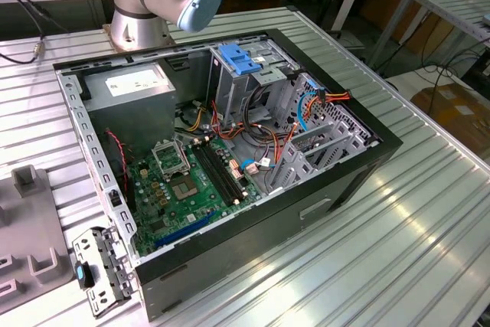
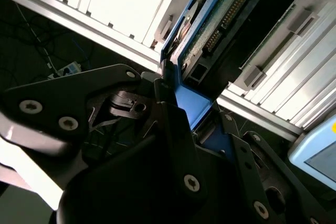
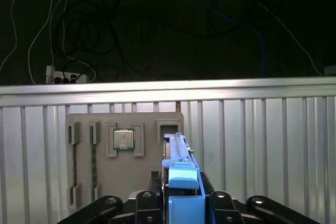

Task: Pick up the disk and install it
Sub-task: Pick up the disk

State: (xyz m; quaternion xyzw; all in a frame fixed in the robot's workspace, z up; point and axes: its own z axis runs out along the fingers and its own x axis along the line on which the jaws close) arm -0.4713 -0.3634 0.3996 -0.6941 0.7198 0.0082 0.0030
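Note:
In both wrist views my gripper [image 3: 182, 200] is shut on the disk [image 3: 178, 156]. In the first wrist view the disk stands on edge, its blue side rail running away from the black fingers [image 3: 152, 200]. It hangs over a grey fixture plate [image 3: 84, 171], close to an empty slot [image 3: 169, 128]. In the second wrist view the disk [image 2: 223, 17] shows its green circuit board and connector between blue rails, with my gripper [image 2: 189, 98] clamped on its blue end.
An open computer case [image 1: 230, 151] lies on the ribbed metal table [image 1: 398, 227], with a blue bracket [image 1: 241, 59] on its drive cage. The grey fixture plate [image 1: 23, 220] sits at the exterior view's left. A processor chip [image 3: 124, 140] rests on that plate.

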